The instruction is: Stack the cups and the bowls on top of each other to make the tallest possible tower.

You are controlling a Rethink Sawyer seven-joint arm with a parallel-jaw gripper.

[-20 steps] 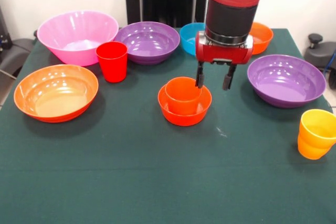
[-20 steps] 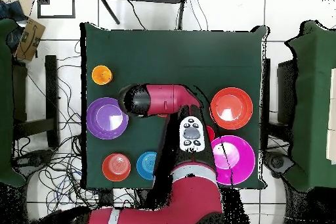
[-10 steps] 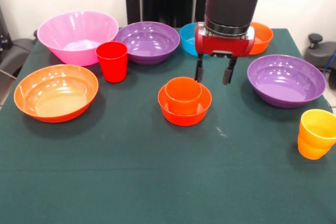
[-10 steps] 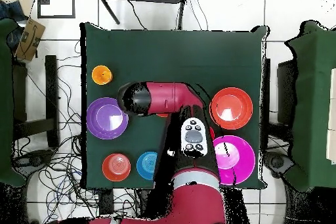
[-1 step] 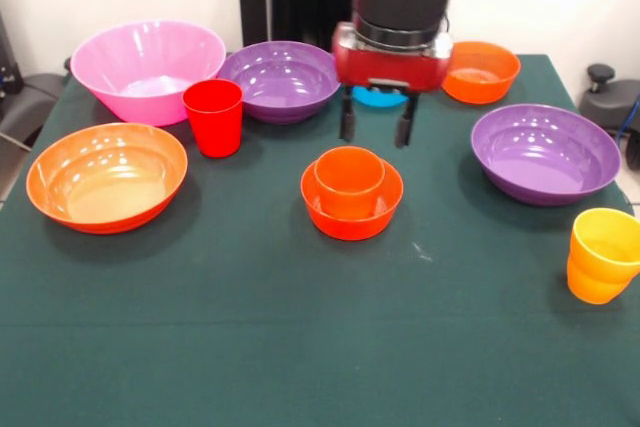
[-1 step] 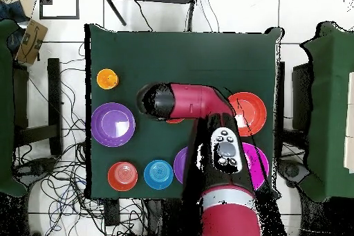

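My hand [image 5: 376,127] hangs released and empty above the green tabletop [image 5: 300,327], its two dark fingers [image 5: 347,117] spread apart, just behind the orange cup [image 5: 349,181]; that cup stands upright inside the small orange bowl [image 5: 351,217] at the tabletop's middle, and nothing else is piled on it. The blue bowl [image 5: 378,97] sits behind my hand, mostly hidden by it in the front view and plain in the overhead view [image 6: 158,174]; another small orange bowl [image 5: 481,71] lies beside it. One wide purple bowl [image 5: 281,79] rests between the blue bowl and the large pink bowl [image 5: 148,69]; the other purple bowl [image 5: 544,153] sits well apart; the red cup [image 5: 214,117] stands upright near the large orange bowl [image 5: 106,177]; the yellow-orange cup [image 5: 602,255] stands alone near the tabletop's edge.
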